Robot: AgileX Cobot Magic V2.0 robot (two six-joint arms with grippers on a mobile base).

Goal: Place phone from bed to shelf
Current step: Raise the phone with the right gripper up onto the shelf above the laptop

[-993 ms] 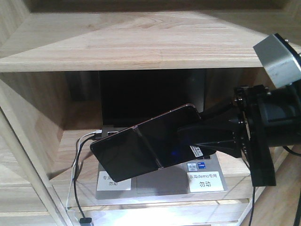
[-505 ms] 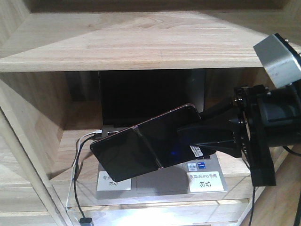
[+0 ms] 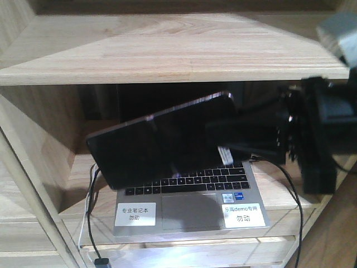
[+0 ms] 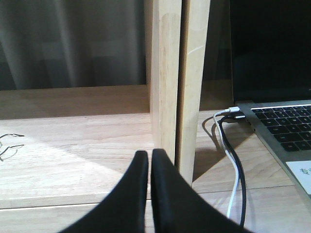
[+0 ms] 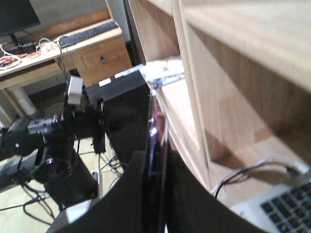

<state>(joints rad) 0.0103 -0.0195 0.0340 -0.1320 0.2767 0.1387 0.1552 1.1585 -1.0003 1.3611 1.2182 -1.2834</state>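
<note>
The phone (image 3: 150, 146) hangs clamped by its right end in the right claw (image 3: 220, 139), long axis running left and slightly down from it, outside the shelf (image 3: 167, 56) compartment in front of the open laptop (image 3: 189, 206), apparently resting on nothing. The left claw (image 4: 148, 162) is pinched closed and empty before the shelf's upright, out of play

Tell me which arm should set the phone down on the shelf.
Right. The right tool grips the phone, held tilted in front of the laptop, outside the shelf. The left tool is shut and empty at the neighbouring compartment, across a divider board.
</note>
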